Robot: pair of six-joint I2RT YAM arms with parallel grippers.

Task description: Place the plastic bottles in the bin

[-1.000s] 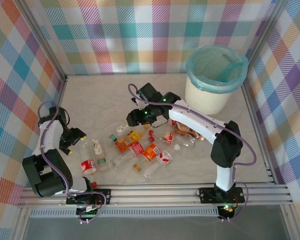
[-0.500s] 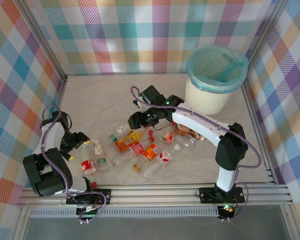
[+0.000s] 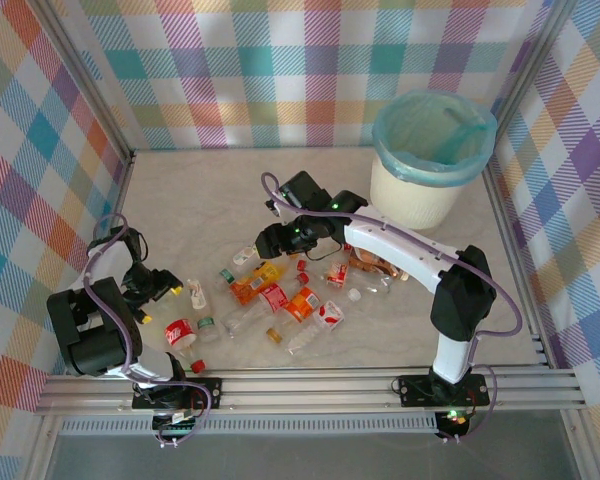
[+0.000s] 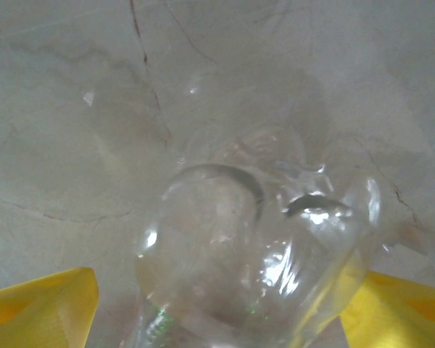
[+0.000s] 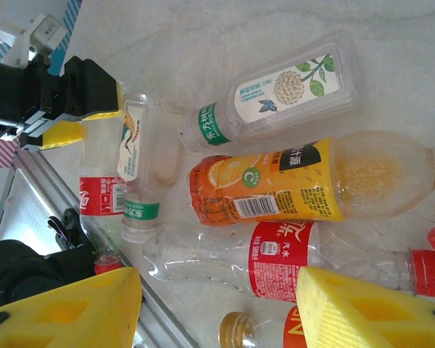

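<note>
the plastic bottles [image 3: 280, 295] are lying in a loose heap on the table [image 3: 200, 200], nearer the arms and to the left of the bin [image 3: 410, 205], none of them touching it. the right gripper [image 3: 268, 240] is hovering left of the bin over the heap's far edge. its yellow fingers [image 5: 65, 312] are standing wide apart with nothing between them. below it an orange bottle [image 5: 312, 185] is lying just beside a red-labelled bottle [image 5: 290, 261]. the left gripper [image 3: 168, 287] is sitting much farther left, well apart from the bin. its fingers [image 4: 40, 297] are spreading either side of a clear bottle [image 4: 232, 246], with a gap showing at one finger, so it is not clamping.
</note>
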